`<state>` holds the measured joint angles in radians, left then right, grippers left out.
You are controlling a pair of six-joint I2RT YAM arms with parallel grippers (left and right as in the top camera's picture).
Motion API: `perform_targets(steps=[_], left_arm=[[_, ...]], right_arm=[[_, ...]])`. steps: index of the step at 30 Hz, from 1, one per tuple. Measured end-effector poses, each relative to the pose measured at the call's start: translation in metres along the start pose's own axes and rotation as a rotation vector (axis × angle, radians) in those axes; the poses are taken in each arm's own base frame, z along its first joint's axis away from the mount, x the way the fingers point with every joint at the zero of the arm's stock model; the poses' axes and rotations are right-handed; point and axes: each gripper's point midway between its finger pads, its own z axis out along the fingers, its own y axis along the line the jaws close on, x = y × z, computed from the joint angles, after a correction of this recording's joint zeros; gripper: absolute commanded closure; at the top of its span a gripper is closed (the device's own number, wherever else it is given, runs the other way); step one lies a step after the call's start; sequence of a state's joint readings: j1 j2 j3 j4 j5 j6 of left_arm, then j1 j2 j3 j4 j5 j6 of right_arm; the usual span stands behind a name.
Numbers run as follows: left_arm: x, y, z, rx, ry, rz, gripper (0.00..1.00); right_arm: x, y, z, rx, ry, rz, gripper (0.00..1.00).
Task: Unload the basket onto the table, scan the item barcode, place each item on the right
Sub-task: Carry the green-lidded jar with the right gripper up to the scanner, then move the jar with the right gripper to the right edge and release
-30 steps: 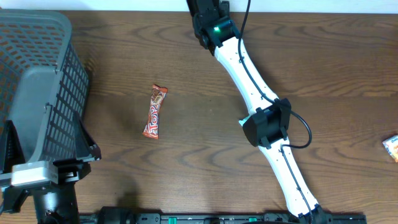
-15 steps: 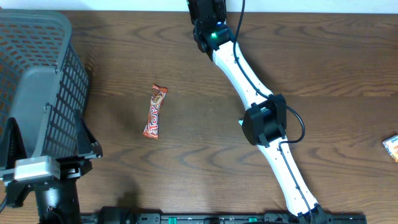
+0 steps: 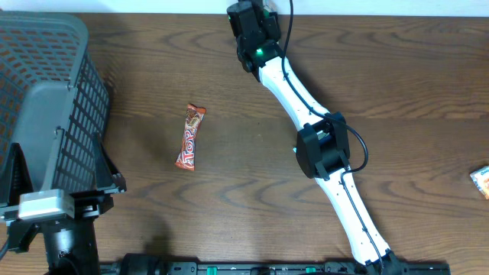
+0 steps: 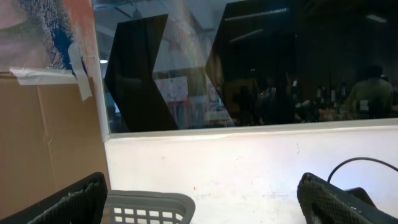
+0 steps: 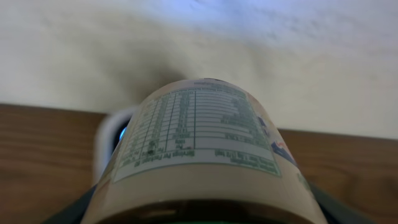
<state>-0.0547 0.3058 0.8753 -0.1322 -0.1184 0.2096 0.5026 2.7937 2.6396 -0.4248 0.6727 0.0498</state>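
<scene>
The item is a round jar [image 5: 199, 155] with a beige label, and its nutrition table faces the right wrist camera. My right gripper [image 5: 205, 211] is shut on the jar, with a dark finger at each lower corner. No barcode shows in this view. Just behind the jar, on the left, is a white device with a blue light [image 5: 115, 140], in front of a pale wall. In the overhead view the right arm [image 3: 254, 34] reaches to the table's far edge, and the jar is hidden there. My left gripper [image 4: 211, 199] is open and empty, facing a wall and window.
A grey mesh basket [image 3: 46, 46] fills the left side of the table, and its rim [image 4: 149, 202] shows between the left fingers. A red TOP candy bar [image 3: 191, 136] lies on the wood left of centre. Another snack packet [image 3: 481, 181] lies at the right edge.
The right arm has come down a little with the jar. The left arm has barely shifted.
</scene>
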Motion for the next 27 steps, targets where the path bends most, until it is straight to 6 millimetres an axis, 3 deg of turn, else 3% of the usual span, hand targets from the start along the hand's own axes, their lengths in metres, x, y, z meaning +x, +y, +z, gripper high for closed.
perform_targets(steps=[6,15,23,27], left_arm=[[0.000,0.000,0.000,0.000,0.000,0.000,0.02],[0.000,0.000,0.000,0.000,0.000,0.000,0.02],[0.000,0.000,0.000,0.000,-0.001,0.000,0.02],[-0.001,0.000,0.000,-0.001,-0.005,-0.001,0.02]], right_arm=[[0.016,-0.016,-0.005,0.118,0.057,-0.092,0.75],[0.047,-0.047,-0.033,0.356,0.186,-0.325,0.74],[0.097,-0.103,-0.066,0.509,0.441,-0.601,0.70],[0.121,-0.150,-0.084,0.593,0.581,-0.619,0.71]])
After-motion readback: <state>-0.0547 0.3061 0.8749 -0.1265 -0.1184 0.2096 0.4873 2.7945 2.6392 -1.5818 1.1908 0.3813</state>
